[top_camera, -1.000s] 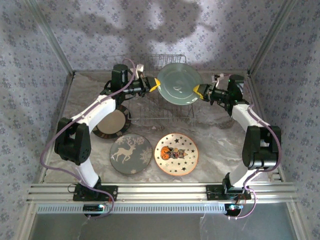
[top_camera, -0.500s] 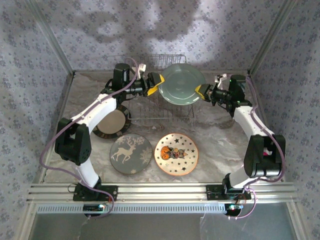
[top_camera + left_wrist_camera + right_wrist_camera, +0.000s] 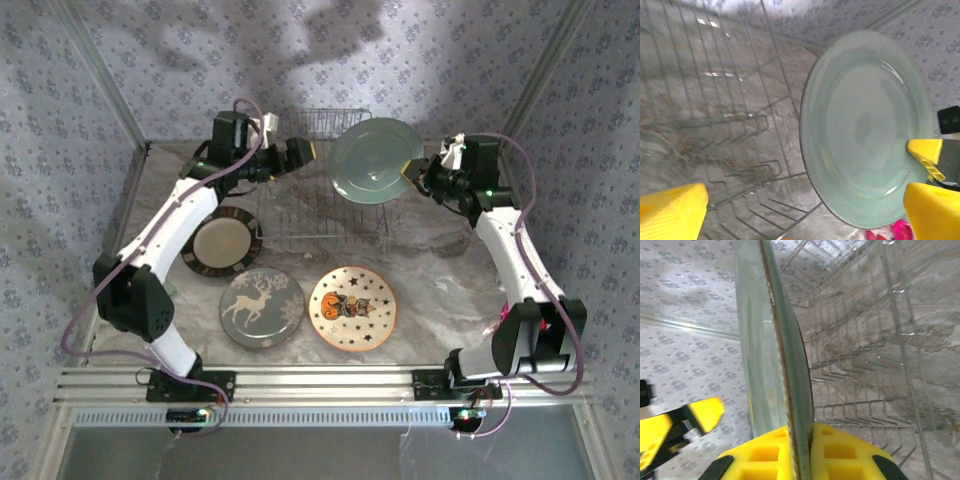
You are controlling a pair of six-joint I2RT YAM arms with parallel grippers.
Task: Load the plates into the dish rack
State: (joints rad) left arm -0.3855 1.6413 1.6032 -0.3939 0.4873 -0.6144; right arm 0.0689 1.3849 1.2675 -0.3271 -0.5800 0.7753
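Teal plate [image 3: 374,160] stands on edge above the right side of the dish rack [image 3: 300,215], by the far edge of the table [image 3: 440,280]. The right claw [image 3: 413,176] pinches the plate's rim. The left claw [image 3: 308,152] is spread wide, near the plate but not touching it.

Tbl [image 3: 440,285]: dish rack [image 3: 318,205], striped plate [image 3: 222,243], reindeer plate [image 3: 262,309], star plate [image 3: 352,307].

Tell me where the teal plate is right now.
In the top view the teal plate is held over the right end of the dish rack, its right rim pinched by the right gripper; the open left gripper sits clear on its left.
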